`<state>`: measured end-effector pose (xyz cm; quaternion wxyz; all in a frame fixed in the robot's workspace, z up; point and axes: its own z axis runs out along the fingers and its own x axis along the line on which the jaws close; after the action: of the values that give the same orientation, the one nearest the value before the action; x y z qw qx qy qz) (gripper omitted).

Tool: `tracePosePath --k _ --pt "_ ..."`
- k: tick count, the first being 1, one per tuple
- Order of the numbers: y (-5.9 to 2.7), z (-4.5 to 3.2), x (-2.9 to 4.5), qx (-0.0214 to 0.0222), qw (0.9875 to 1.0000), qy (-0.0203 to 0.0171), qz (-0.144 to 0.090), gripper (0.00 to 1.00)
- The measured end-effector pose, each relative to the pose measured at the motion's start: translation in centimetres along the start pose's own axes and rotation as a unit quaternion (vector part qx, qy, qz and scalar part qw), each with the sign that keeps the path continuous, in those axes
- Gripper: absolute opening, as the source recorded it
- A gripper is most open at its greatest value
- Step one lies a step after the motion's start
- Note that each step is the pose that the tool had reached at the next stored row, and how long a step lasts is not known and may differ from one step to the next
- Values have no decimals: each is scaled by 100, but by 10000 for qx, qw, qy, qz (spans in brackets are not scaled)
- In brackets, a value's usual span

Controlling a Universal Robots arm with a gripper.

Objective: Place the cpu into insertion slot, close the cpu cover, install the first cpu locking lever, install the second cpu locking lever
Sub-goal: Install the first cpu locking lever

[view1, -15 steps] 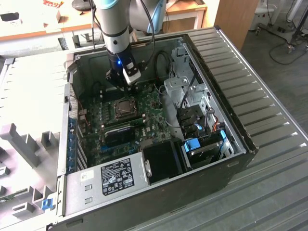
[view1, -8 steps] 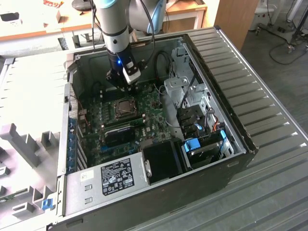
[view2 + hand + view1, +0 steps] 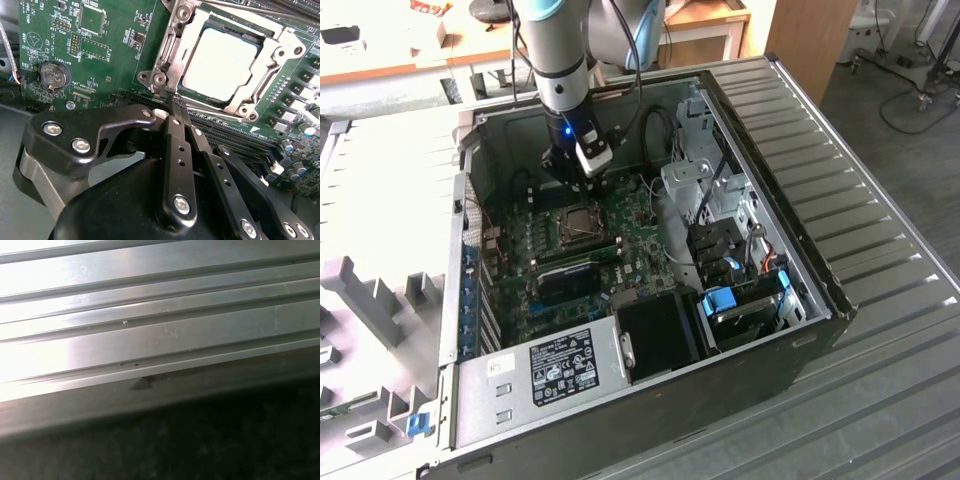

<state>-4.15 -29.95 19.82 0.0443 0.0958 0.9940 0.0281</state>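
The cpu [image 3: 220, 62] lies flat in the insertion slot [image 3: 577, 222], its pale metal top showing through the window of the cpu cover [image 3: 172, 47]. The grey cover is folded down over it. A thin locking lever [image 3: 212, 107] runs along the socket edge nearest the gripper, and another rod [image 3: 250, 10] crosses the far edge. My gripper [image 3: 175, 104] has its two black fingers [image 3: 177, 150] drawn together, shut, tips at the socket's near corner. Whether they touch the lever I cannot tell. In the exterior view the gripper [image 3: 580, 180] hangs just behind the socket.
The open computer case [image 3: 800, 270] lies on a ribbed metal table [image 3: 160, 340]. Long black memory slots [image 3: 230, 135] run beside the socket, and a coin battery [image 3: 54, 75] sits on the green board. A black card [image 3: 568, 283], power supply [image 3: 560, 365] and drive cage [image 3: 715, 190] surround the work area.
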Motion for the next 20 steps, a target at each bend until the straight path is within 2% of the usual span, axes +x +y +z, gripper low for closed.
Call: tracePosePath --k 8,14,16,20 --pt "0 4 0 14 10000 -17 -2 10" --pt "5 -67 -6 16 10000 -18 -2 10" --pt "5 -69 -5 0 10000 -15 -1 10" --pt "3 -74 6 -57 10000 -3 5 10"
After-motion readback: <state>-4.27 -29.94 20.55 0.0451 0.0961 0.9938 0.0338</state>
